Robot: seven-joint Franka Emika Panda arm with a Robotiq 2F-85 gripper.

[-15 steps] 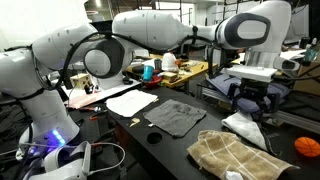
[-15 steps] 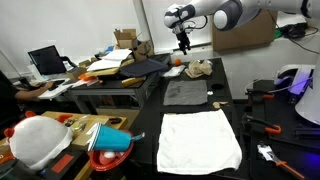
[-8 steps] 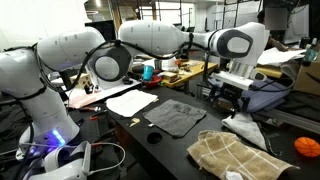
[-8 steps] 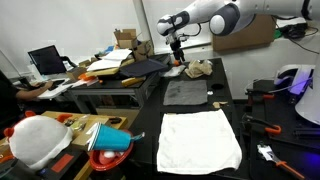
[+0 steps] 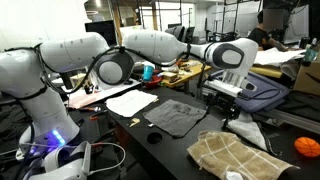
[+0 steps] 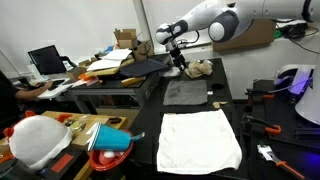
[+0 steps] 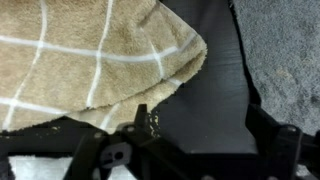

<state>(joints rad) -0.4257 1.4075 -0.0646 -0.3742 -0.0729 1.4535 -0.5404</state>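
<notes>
My gripper (image 7: 205,132) is open and empty, its two black fingers (image 7: 143,124) framing bare black tabletop (image 7: 215,95). A tan towel with white grid lines (image 7: 90,55) lies just beside one finger, and a grey cloth (image 7: 285,50) lies at the other side. In both exterior views the gripper (image 5: 233,100) (image 6: 178,62) hangs low over the table, near the tan towel (image 5: 235,155) (image 6: 200,69) and past the end of the grey cloth (image 5: 175,117) (image 6: 185,92).
A white cloth (image 6: 200,140) (image 5: 130,102) lies beyond the grey one. An orange ball (image 5: 306,147) and a crumpled white object (image 5: 243,125) sit near the tan towel. A cluttered side table holds a blue cup (image 6: 113,140), and a monitor (image 6: 45,60) stands on a separate desk farther back.
The arm has swung down and across, bringing the gripper lower toward the table beside the tan towel. The cloths have not moved.
</notes>
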